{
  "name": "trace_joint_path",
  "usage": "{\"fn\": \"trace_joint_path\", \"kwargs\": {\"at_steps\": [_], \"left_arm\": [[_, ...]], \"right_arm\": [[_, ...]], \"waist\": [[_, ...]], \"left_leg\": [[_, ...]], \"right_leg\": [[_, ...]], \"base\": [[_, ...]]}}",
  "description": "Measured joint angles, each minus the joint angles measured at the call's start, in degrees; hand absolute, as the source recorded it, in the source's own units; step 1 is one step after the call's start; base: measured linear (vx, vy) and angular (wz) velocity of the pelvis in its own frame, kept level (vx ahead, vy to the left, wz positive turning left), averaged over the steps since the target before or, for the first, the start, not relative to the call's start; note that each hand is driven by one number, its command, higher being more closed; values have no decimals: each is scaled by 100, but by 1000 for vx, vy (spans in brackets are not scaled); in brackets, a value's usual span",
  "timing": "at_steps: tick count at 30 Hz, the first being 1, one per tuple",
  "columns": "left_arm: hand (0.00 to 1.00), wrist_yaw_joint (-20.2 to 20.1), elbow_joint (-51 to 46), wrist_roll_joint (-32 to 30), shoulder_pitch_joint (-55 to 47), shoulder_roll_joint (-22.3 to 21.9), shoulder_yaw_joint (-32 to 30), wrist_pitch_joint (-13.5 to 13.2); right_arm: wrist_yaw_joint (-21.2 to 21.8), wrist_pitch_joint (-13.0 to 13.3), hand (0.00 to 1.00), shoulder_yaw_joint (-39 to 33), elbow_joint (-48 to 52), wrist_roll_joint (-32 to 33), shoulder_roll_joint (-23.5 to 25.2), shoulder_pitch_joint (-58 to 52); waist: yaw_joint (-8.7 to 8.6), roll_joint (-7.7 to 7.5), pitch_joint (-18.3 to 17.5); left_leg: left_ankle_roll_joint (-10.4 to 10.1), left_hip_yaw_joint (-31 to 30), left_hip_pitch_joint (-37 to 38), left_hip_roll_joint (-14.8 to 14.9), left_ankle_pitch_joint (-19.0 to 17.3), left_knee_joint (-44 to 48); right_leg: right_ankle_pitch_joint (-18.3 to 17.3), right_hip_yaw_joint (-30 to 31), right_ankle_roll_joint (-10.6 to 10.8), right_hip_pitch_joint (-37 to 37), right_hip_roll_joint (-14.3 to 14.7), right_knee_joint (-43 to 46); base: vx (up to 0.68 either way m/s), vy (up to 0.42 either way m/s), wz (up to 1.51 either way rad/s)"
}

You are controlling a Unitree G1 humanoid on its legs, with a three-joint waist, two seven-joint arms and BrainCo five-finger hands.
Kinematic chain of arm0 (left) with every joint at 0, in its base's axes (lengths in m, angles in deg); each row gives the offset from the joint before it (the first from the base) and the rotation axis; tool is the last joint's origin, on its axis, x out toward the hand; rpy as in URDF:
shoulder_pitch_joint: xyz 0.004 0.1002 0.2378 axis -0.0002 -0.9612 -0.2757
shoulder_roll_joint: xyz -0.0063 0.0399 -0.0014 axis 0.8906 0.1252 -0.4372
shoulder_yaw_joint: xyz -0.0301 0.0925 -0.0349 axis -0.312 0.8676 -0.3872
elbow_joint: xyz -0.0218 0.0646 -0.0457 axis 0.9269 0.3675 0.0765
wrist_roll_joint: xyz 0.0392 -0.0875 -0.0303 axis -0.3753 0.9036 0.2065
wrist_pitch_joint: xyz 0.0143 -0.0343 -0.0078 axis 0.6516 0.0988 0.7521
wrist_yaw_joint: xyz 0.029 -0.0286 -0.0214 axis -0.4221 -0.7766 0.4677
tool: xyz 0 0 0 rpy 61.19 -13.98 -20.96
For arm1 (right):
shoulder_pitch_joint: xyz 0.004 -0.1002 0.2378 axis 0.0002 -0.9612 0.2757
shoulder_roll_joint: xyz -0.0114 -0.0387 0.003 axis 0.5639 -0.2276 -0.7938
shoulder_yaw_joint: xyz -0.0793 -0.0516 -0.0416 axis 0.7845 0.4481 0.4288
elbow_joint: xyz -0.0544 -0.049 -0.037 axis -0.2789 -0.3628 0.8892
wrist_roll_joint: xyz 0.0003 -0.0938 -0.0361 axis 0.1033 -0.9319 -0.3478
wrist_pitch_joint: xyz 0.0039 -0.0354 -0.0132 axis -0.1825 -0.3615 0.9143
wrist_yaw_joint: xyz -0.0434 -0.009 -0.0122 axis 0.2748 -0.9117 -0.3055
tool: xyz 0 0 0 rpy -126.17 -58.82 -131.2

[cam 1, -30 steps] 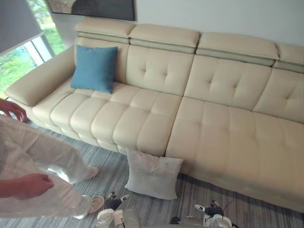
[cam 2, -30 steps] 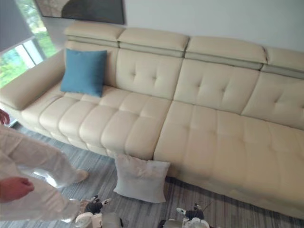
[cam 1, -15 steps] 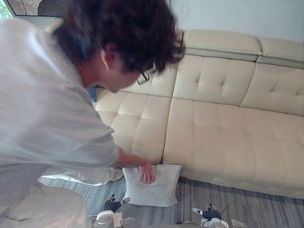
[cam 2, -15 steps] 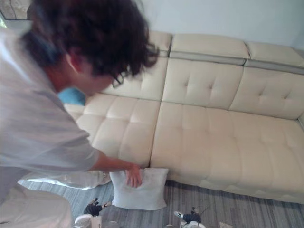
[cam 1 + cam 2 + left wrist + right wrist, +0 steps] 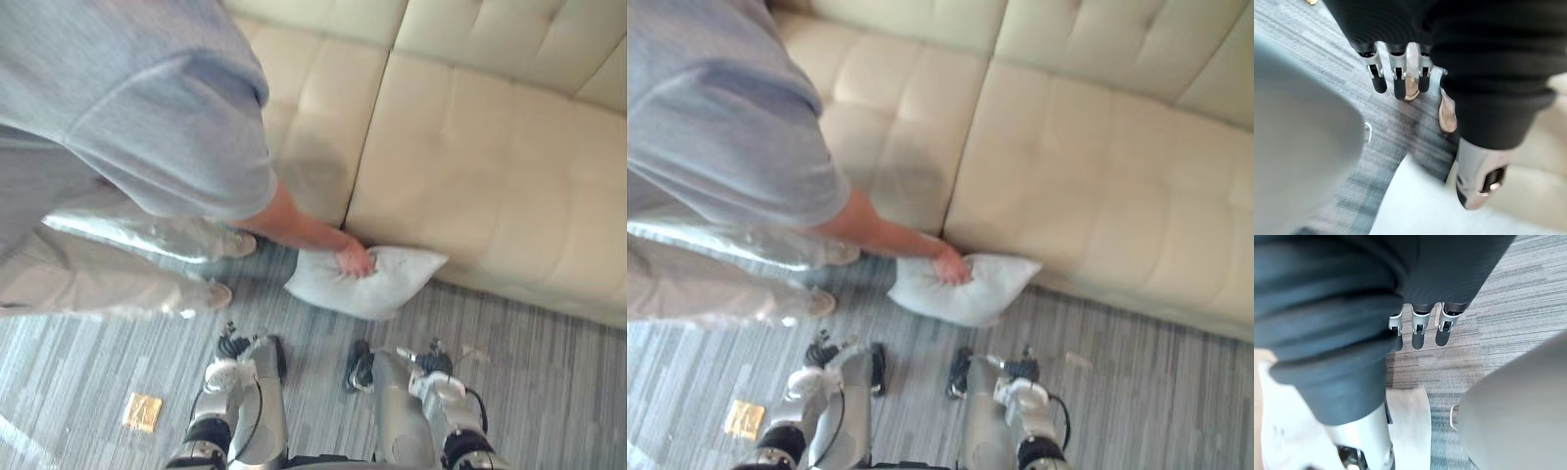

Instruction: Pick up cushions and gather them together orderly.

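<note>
- White cushion (image 5: 394, 281) is now scrunched in a person's hand (image 5: 355, 259), not just patted.
- Left hand (image 5: 1399, 78) and right hand (image 5: 1418, 329) are hung loose and empty; pickup's probably blocked for now.

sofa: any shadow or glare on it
Left eye view: a soft shadow on the sofa seat front, above the person's arm; no glare. Right eye view: the same shadow left of the seam; the cushion is pale, without glare.

No text, number or sign is legible on the cushion (image 5: 397, 282), the sofa (image 5: 490, 166), the carpet (image 5: 88, 362), or the yellow scrap (image 5: 143, 412) at 7 o'clock.
</note>
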Motion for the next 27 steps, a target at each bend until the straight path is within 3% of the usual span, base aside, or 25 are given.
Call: {"fn": "trace_joint_path", "kwargs": {"at_steps": [4, 8, 19, 27], "left_arm": [[0, 99, -74, 105, 684, -19, -120, -1], [0, 174, -107, 112, 984, -87, -224, -2], [0, 169, -279, 95, 1170, -154, 72, -5], [0, 135, -406, 90, 827, -305, 421, -14]], "right_arm": [[-174, 2, 0, 0, 249, 56, 41, 813], [-272, 9, 0, 15, 455, 59, 119, 1305], [-319, 55, 0, 104, 439, 50, 119, 1365], [-190, 150, 0, 305, 441, 51, 127, 765]], "waist": [[-30, -18, 239], [-95, -36, 318], [-125, -36, 317], [-146, -50, 304]], "left_leg": [[33, -87, -1002, -1, 48, 421], [23, -137, -1385, 8, 75, 547], [3, -84, -1271, 9, 224, 209], [39, 138, -137, 0, 404, -538]], "right_leg": [[-21, 44, -47, -989, -68, 491], [-19, 44, -52, -1364, -72, 631], [168, 12, -134, -1271, -23, 259], [429, 46, -85, -212, 82, -523]], "base": [[-111, -24, 7], [-16, -16, 1], [0, -7, -3], [-7, -4, -5]]}}
